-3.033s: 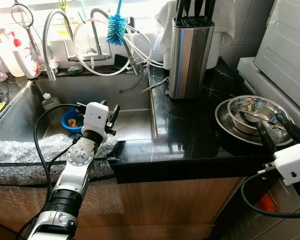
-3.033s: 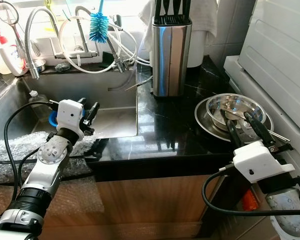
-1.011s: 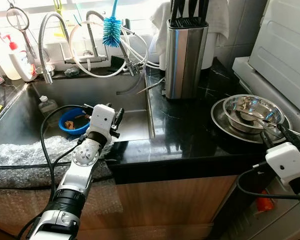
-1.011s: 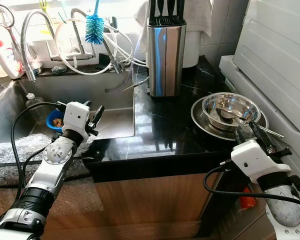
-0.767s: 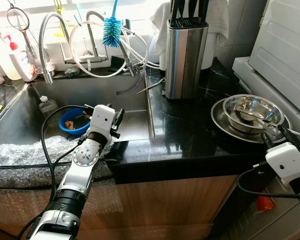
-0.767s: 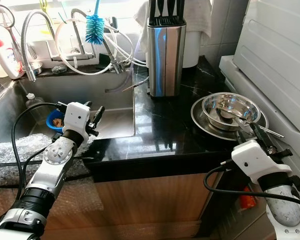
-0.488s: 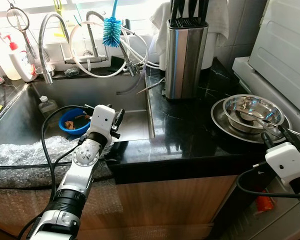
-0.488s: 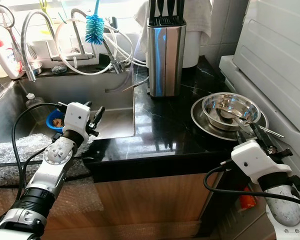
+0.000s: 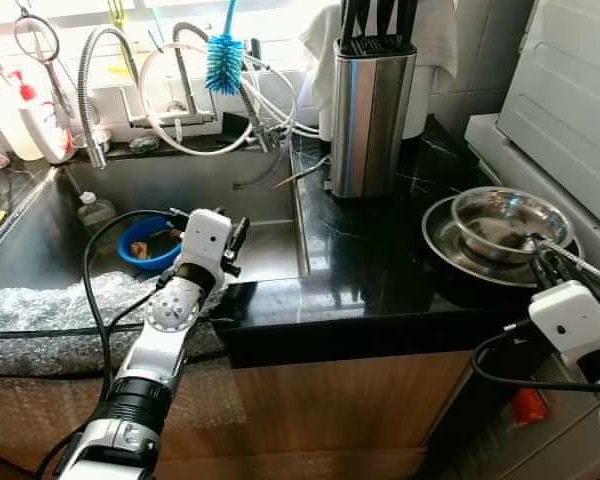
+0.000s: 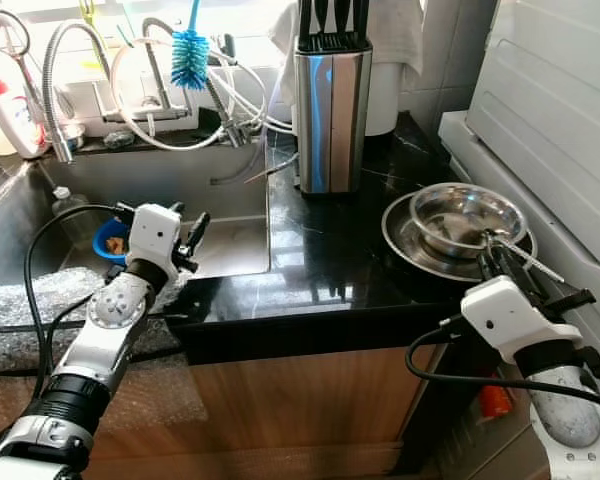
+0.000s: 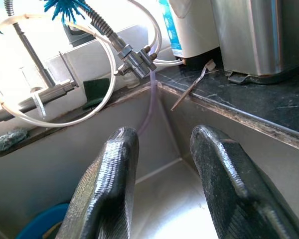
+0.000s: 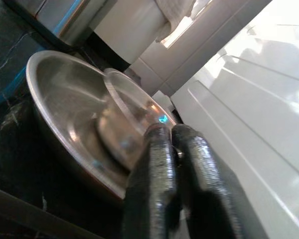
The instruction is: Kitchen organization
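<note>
A small steel bowl (image 9: 505,215) rests tilted inside a wider steel basin (image 9: 448,243) on the black counter at the right. My right gripper (image 10: 500,262) is at the bowl's near rim. In the right wrist view its fingers (image 12: 159,149) are pressed together on that rim, shut on the bowl (image 12: 124,114). A thin metal utensil handle (image 9: 578,265) sticks out of the bowl toward the right. My left gripper (image 9: 232,238) hovers over the sink's near right corner. In the left wrist view it (image 11: 162,149) stands open with nothing between its fingers.
A steel knife block (image 9: 370,110) stands at the back of the counter. The sink holds a blue bowl (image 9: 145,240) and a small bottle (image 9: 95,208). Faucet hoses and a blue bottle brush (image 9: 223,60) hang behind it. Bubble wrap (image 9: 40,310) covers the front edge. A white appliance (image 9: 570,90) borders the right.
The small steel bowl has tipped and shifted within the basin, and my right gripper has moved in onto its near rim. The left arm has stayed put.
</note>
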Robot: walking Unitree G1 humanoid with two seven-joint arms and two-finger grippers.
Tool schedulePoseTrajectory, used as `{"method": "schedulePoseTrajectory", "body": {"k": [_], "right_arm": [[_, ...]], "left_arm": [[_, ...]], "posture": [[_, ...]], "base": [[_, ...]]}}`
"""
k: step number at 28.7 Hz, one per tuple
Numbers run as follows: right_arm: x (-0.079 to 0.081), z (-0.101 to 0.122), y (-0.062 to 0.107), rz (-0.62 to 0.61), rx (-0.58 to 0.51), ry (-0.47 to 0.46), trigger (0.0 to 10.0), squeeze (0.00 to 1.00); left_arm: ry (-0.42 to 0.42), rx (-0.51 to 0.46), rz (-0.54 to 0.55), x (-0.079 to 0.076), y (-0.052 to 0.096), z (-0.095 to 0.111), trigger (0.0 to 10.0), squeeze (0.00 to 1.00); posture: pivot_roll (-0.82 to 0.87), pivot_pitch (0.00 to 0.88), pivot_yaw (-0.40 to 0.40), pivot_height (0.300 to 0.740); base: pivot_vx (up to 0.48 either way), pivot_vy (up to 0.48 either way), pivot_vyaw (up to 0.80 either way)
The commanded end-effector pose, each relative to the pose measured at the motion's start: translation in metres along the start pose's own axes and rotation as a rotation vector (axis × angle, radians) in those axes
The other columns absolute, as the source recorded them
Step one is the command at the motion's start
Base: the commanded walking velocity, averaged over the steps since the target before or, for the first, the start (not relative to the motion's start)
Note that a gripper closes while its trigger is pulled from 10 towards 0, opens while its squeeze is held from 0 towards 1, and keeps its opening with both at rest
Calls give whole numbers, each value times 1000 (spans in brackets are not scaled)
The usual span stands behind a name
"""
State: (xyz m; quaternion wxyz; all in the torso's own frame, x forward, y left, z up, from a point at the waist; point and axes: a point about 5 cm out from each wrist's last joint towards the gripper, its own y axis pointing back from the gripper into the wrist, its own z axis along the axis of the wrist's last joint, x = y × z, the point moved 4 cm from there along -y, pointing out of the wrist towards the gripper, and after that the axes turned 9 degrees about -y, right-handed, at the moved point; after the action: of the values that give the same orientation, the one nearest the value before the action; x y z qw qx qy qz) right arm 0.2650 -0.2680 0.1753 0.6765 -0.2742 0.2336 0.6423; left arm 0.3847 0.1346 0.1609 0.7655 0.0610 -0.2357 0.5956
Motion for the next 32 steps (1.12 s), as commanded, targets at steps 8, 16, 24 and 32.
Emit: {"method": "schedulePoseTrajectory", "body": {"k": [8,16,24,32], "right_arm": [[1,7,-6,5,-26,-29,0,0],[-4,19,-10,-13,-69,-99,1412,0],[-1,30,-13,11,-101,-137,10000,0],[5,52,-16,53,-184,-217,10000,0]], "left_arm": [[-24,-12,32,7,-6,7,10000,0],[-38,-13,63,13,-6,8,10000,0],[-71,1,79,14,-6,5,10000,0],[-87,5,101,18,-5,5,10000,0]], "posture": [[-154,0,63,740],[-154,0,63,740],[-156,0,60,740],[-155,0,54,740]], "base": [[0,0,0],[0,0,0],[0,0,0],[0,0,0]]}}
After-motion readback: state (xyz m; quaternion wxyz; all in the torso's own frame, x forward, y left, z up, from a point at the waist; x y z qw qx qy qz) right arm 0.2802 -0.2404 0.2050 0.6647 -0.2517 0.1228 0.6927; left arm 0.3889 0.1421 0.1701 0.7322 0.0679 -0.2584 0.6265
